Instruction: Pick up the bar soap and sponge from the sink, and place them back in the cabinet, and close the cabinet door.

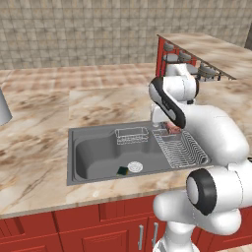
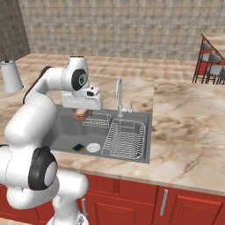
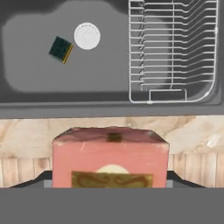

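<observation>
My gripper (image 3: 110, 177) is shut on the bar soap (image 3: 110, 155), a pinkish block with a brown label, lifted above the sink. The soap (image 1: 172, 129) hangs under my hand over the basin's right part, and from the other side the soap (image 2: 81, 114) sits just under the gripper (image 2: 82, 110). The sponge (image 3: 61, 49), dark green with a yellow edge, lies on the floor of the grey sink (image 3: 35, 74) beside the round white drain (image 3: 87, 35). The sponge (image 1: 122, 171) (image 2: 78, 147) is well below my hand. The cabinet and the cabinet door are below the counter.
A wire dish rack (image 1: 181, 150) (image 2: 125, 139) fills the sink's right part, and a small wire basket (image 1: 131, 135) hangs at its back wall. The chrome tap (image 2: 118, 94) stands behind. A white cylinder (image 2: 11, 75) sits far left on the marble counter (image 1: 34, 147); stools (image 2: 211, 61) stand far right.
</observation>
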Available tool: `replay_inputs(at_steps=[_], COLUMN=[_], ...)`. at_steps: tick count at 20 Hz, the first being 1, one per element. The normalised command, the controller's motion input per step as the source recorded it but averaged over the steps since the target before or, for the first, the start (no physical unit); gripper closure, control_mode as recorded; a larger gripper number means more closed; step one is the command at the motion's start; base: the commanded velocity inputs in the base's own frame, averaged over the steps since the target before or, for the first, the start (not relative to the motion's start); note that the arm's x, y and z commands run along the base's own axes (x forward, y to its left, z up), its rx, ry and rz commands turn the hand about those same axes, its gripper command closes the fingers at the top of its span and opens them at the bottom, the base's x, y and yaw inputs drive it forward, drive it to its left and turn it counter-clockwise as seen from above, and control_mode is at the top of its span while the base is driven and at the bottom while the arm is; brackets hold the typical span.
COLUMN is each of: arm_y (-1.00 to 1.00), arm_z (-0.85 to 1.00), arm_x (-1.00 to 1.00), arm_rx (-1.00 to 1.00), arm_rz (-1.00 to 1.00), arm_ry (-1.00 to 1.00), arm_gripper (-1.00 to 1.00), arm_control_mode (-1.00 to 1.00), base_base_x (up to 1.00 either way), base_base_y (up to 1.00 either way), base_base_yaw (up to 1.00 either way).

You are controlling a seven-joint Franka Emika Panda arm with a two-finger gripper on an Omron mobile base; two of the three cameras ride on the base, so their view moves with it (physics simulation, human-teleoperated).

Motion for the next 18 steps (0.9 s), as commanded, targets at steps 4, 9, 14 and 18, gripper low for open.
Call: replay_inputs(at_steps=[4,9,14,18], arm_y=[-0.05,-0.05,-0.03,-0.04], arm_z=[0.26,0.27,0.34,0.35], arm_x=[-0.41,-0.44,-0.43,-0.43], arm_rx=[0.01,0.01,0.01,0.0], arm_rz=[0.0,0.0,0.0,0.0], arm_ry=[0.0,0.0,0.0,0.0], arm_gripper=[1.0,1.0,1.0,1.0], arm_control_mode=[-1.0,-1.0,-1.0,-1.0], base_base_x=[0.0,0.0,0.0,0.0], base_base_y=[0.0,0.0,0.0,0.0], base_base_yaw=[0.0,0.0,0.0,0.0])
